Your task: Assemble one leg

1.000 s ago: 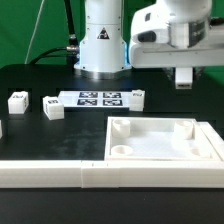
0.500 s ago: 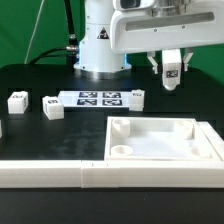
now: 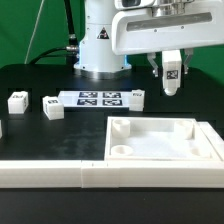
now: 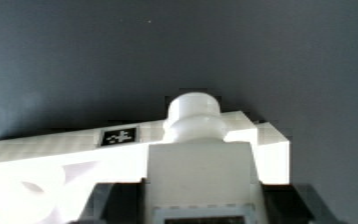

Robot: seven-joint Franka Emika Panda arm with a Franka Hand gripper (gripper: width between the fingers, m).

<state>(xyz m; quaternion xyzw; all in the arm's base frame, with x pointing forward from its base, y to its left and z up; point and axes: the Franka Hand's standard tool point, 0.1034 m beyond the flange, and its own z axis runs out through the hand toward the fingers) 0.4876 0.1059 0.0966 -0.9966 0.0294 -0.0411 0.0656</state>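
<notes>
Leg (image 3: 171, 86) hangs upright in the gripper (image 3: 171, 70), beyond the far edge of the white panel (image 3: 160, 152) and toward that panel's far corner on the exterior view's right. The fingers (image 3: 155, 68) are closed on the leg's two sides, and its square tag (image 3: 172, 72) faces the camera between them. The leg's lower end seems to be off the black table (image 3: 40, 80), though contact cannot be ruled out from this angle. Bare dark table lies between the leg and the panel's raised far rim.

Off the panel's far edge, to the exterior view's left of the leg, the marker board (image 3: 98, 98) lies flat. A small tagged block (image 3: 137, 96) sits just beside its end, near the leg but apart from it. A second block (image 3: 52, 108) and a third block (image 3: 17, 101) stand well clear of the panel's far corner on the exterior view's left. A long white rail (image 3: 60, 176) runs along the panel's near edge. The robot base (image 3: 100, 45) stands beyond the marker board, farther from the panel than anything else.

In the wrist view the leg (image 4: 202, 165) runs away from the camera between dark finger pads (image 4: 114, 205) and ends in a rounded peg (image 4: 194, 105). Behind it is a broad white surface (image 4: 51, 155) with a tag; I cannot tell which part it is.
</notes>
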